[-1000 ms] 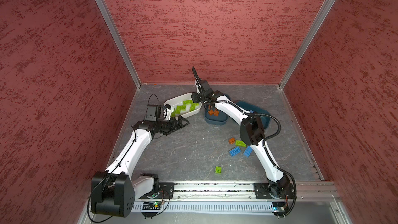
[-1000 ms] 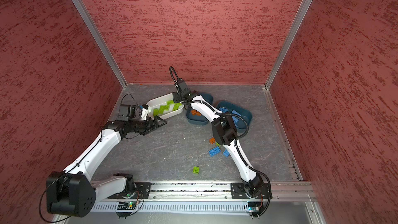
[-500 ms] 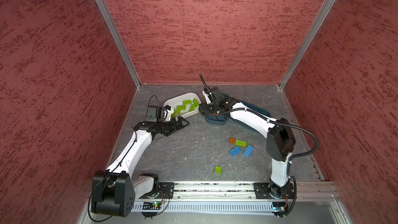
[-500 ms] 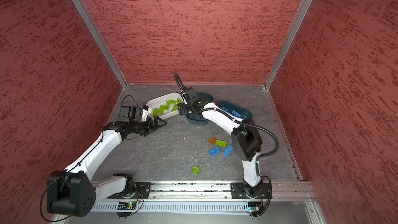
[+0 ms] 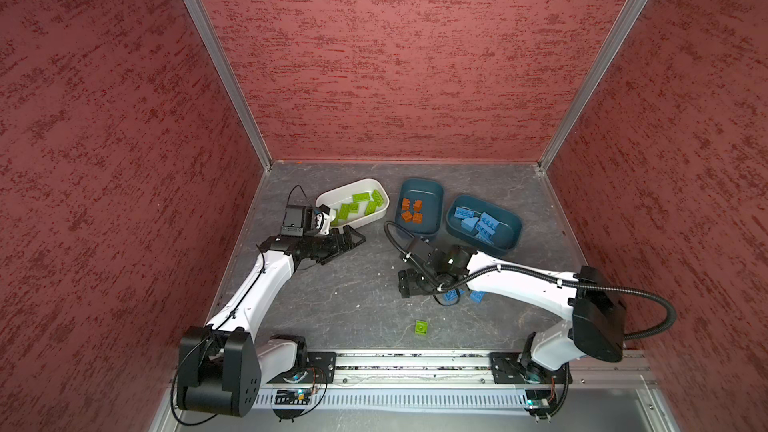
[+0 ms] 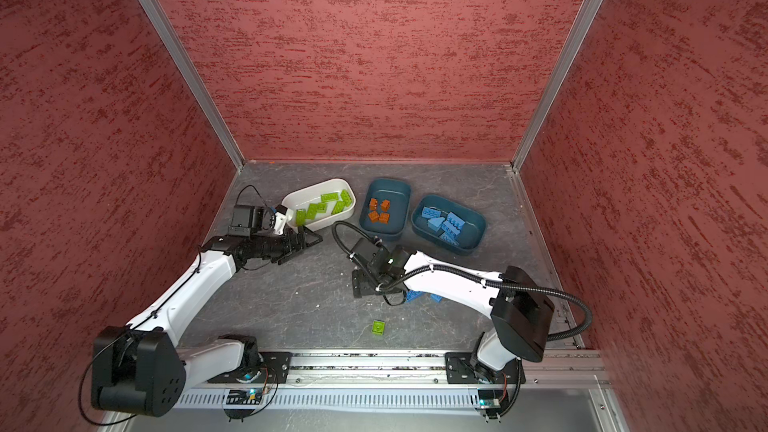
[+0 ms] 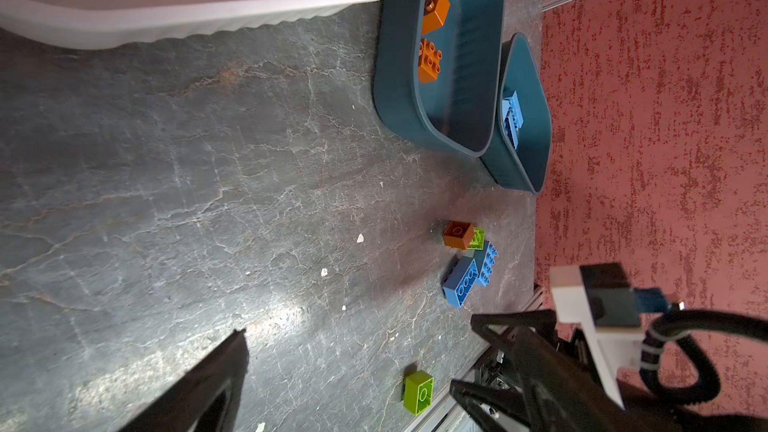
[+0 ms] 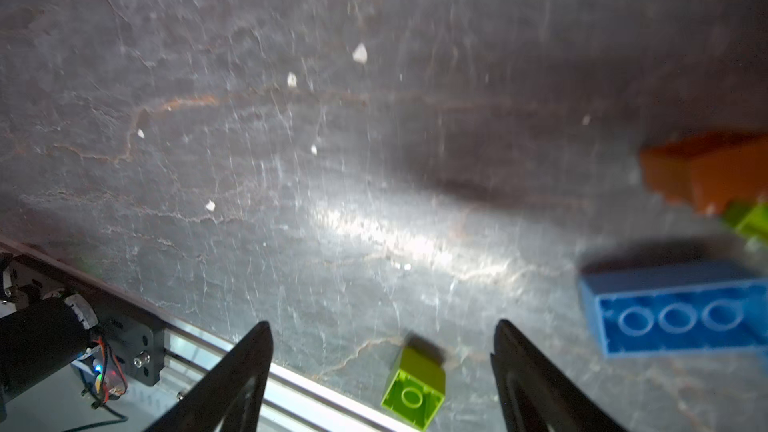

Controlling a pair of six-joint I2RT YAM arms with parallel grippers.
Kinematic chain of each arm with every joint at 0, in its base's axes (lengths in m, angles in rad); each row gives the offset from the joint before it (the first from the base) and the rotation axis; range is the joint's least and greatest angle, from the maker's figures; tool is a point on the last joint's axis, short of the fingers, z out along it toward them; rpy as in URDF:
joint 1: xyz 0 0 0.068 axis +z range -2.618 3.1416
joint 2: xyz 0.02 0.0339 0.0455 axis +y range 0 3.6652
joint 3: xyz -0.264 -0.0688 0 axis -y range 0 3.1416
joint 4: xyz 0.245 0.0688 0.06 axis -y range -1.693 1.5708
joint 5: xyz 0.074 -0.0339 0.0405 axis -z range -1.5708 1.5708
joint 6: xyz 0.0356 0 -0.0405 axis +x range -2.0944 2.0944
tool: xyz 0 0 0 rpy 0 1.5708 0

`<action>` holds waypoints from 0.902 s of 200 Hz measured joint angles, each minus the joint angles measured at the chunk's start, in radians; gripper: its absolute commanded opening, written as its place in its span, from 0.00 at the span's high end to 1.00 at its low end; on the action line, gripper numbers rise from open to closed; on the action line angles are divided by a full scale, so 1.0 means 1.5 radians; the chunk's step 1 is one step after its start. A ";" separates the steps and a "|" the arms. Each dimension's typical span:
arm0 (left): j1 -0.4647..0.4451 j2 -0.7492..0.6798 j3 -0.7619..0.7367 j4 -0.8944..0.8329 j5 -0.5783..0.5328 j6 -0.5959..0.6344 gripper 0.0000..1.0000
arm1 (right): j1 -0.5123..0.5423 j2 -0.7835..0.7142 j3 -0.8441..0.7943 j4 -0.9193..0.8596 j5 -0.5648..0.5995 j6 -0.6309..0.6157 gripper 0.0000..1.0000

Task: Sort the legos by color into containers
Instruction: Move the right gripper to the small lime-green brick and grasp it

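Legos mostly sorted. Green ones [image 5: 359, 203] lay in the white tub [image 5: 365, 223], orange ones [image 5: 411, 210] in the middle tub [image 5: 420, 184], blue ones [image 5: 478, 220] in the right tub [image 5: 506, 226]. The three tubs stood in a row toward the bench's back edge, white nearest the back left corner. No colour looked mixed (small at this range, though).

Loose on the bench [image 5: 353, 297], five by my count. A lone green brick [image 5: 421, 327] sat near the middle of the front edge. A cluster lay right of centre, clearest in the left wrist view: an orange brick [image 7: 458, 235] touching a second green [image 7: 478, 238], with two blue bricks [image 7: 461, 282] just beside them. In both top views the right arm hid most of it.

Right gripper [image 8: 382, 326]: jaws well apart, nothing between them, low over the bench centre beside the cluster. Its arm stretched in flat from the front right corner.

Left gripper [image 7: 359, 326]: spread fully, empty, held tilted just in front of the white tub. Its arm reached from the front left corner.
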 measured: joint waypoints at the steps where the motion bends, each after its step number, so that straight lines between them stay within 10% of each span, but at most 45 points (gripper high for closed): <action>1: 0.000 0.000 0.000 0.000 0.000 0.000 0.00 | 0.002 -0.001 -0.002 0.000 0.000 0.002 0.15; 75: -0.009 -0.016 -0.026 0.004 -0.026 -0.023 0.00 | 0.095 -0.001 -0.108 -0.004 -0.032 0.172 0.17; 180: -0.039 -0.041 -0.054 0.031 -0.043 -0.048 0.01 | 0.110 0.080 -0.096 0.008 -0.049 0.223 0.50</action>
